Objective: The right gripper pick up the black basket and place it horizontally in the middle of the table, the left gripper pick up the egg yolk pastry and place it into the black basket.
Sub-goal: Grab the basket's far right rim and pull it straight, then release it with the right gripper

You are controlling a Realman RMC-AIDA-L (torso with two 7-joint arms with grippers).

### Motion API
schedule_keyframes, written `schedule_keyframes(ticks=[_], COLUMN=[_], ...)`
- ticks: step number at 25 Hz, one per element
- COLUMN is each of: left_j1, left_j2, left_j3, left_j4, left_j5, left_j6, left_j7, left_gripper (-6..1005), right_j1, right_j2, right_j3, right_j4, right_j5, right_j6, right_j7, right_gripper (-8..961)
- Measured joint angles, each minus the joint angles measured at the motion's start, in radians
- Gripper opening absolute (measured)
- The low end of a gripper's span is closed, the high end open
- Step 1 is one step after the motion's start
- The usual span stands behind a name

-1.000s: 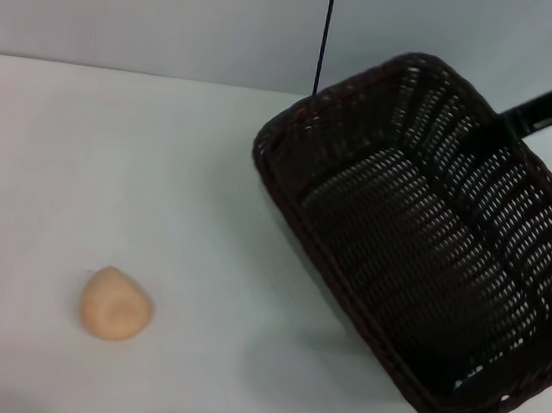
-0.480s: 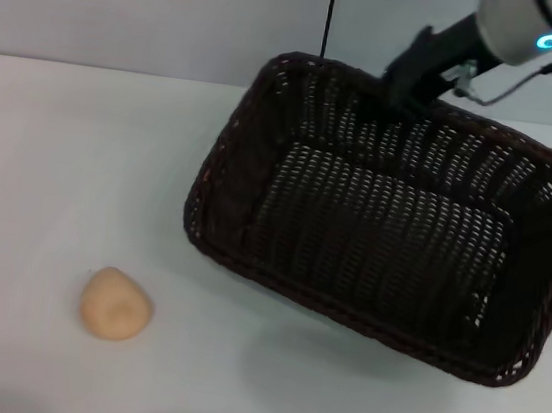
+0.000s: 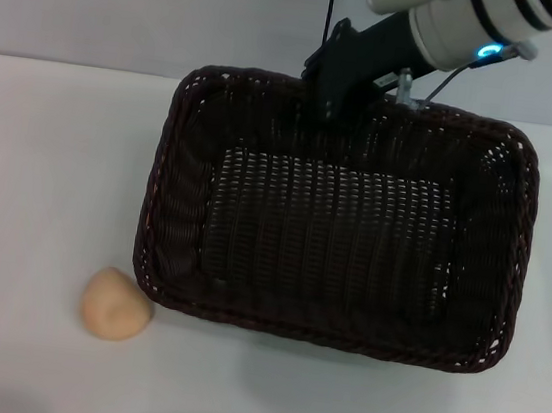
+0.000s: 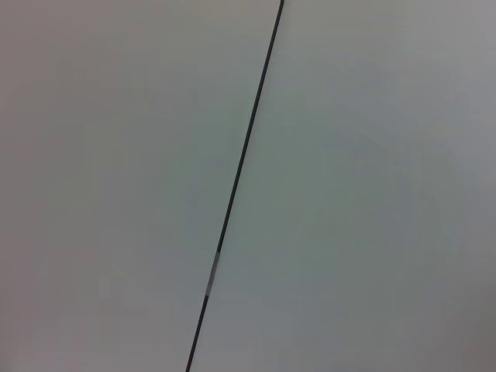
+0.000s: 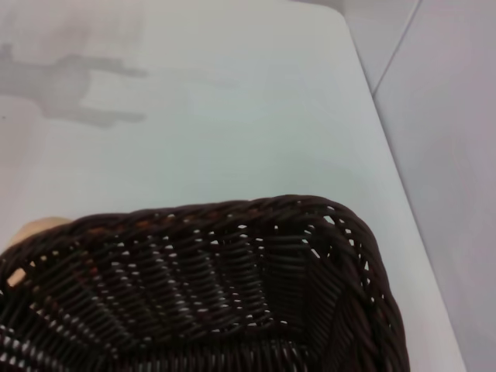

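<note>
The black basket (image 3: 334,229) lies with its long side across the middle of the table in the head view. My right gripper (image 3: 331,101), a black claw on a white banded arm with a blue light, is shut on the basket's far rim. The right wrist view looks into the basket (image 5: 201,287) from that rim. The egg yolk pastry (image 3: 116,304) sits on the table near the front left, just off the basket's near left corner; a sliver of the pastry (image 5: 32,227) shows in the right wrist view. My left gripper is out of view.
The white table (image 3: 50,159) stretches left of the basket and in front of it. A grey wall with a thin black seam (image 3: 328,27) stands behind. The left wrist view shows only that wall and the seam (image 4: 232,186).
The basket has swung from slanted at the right to lying lengthwise across the middle, moving left. My right arm has come in over the far rim with it. The pastry has not moved.
</note>
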Motion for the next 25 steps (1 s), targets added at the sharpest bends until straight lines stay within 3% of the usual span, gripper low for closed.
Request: schedule_keyframes(ticks=[11, 19, 21, 25], left_j1=[-0.006, -0.001, -0.002, -0.008], left_j2=[0.0, 0.0, 0.0, 0.002], left_j3=[0.002, 0.009, 0.009, 0.025], left_j4=[-0.008, -0.008, -0.008, -0.008], left_j5=[0.0, 0.0, 0.0, 0.0], left_j6=[-0.001, -0.004, -0.004, -0.004], left_j7=[0.0, 0.0, 0.0, 0.0], left_gripper=[810, 810, 811, 811], right_j1=[-0.084, -0.11, -0.116, -0.145], right_j2=[0.004, 0.002, 0.002, 0.004], right_j3=[-0.216, -0.24, -0.24, -0.24], right_j4=[-0.047, -0.072, -0.079, -0.122], right_j5=[0.081, 0.083, 0.083, 0.088], right_j6=[0.097, 0.115, 0.117, 0.124], right_j7=[0.0, -0.005, -0.012, -0.038], right_gripper=[229, 238, 474, 539])
